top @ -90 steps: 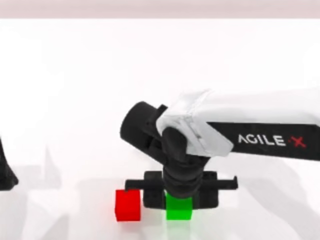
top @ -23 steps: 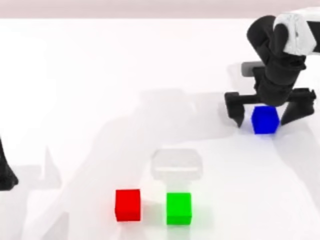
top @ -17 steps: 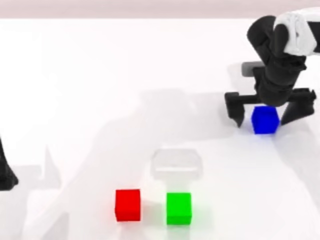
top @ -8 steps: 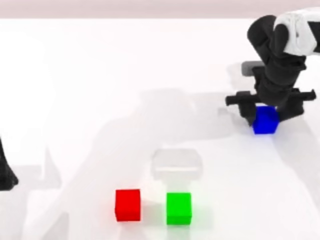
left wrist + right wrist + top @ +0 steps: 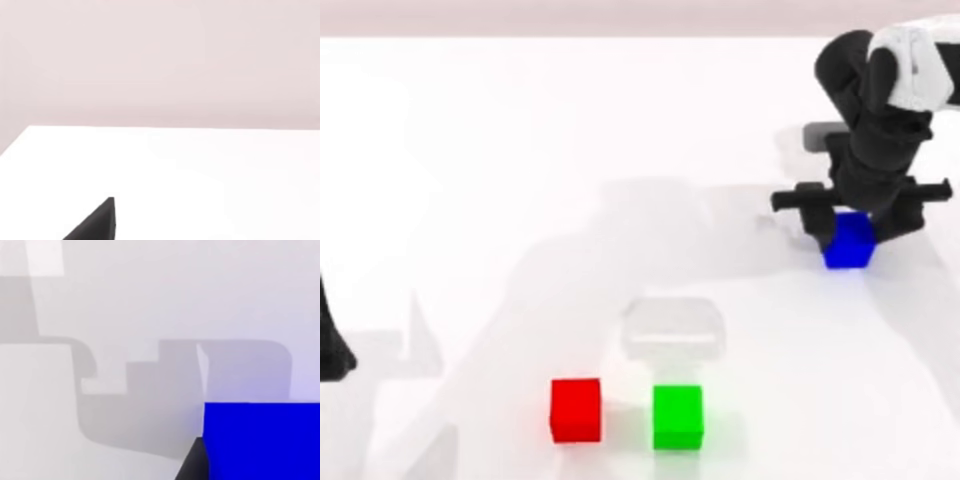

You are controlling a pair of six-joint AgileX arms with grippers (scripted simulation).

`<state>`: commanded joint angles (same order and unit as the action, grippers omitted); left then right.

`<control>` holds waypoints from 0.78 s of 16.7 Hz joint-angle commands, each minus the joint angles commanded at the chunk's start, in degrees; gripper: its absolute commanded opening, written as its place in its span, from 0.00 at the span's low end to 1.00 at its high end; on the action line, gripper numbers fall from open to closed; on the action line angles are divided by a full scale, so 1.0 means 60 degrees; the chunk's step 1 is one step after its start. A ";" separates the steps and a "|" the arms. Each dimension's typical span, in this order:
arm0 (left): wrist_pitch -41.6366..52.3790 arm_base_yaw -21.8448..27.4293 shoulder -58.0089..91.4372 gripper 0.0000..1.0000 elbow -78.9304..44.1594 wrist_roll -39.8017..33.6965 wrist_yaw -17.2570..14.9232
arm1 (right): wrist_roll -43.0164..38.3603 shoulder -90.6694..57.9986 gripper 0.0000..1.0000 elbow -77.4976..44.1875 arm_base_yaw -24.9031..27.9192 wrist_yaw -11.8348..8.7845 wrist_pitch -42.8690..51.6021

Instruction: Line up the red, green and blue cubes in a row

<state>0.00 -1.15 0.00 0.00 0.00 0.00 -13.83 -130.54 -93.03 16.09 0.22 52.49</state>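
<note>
The blue cube (image 5: 848,242) sits at the table's far right, and my right gripper (image 5: 848,228) is shut on it from above, a black finger on each side. In the right wrist view the blue cube (image 5: 262,440) fills the corner with one dark finger (image 5: 194,465) pressed against its side. The red cube (image 5: 576,410) and the green cube (image 5: 678,417) stand side by side near the front edge, a small gap between them. My left arm (image 5: 330,345) is parked at the left edge.
The white table (image 5: 520,200) spreads wide between the front pair of cubes and the blue one. Its far edge (image 5: 170,127) meets a pale pink wall in the left wrist view.
The right arm left the green cube beside the red one and moved to the far right. In the last second its fingers closed in on the blue cube.
</note>
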 joint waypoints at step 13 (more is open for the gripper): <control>0.0000 0.0000 0.0000 1.00 0.0000 0.0000 0.0000 | 0.0058 0.0985 0.00 -0.1693 0.0081 0.0060 0.2391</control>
<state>0.00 -1.15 0.00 0.00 0.00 0.00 -13.48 -124.63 -103.19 16.58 0.58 66.84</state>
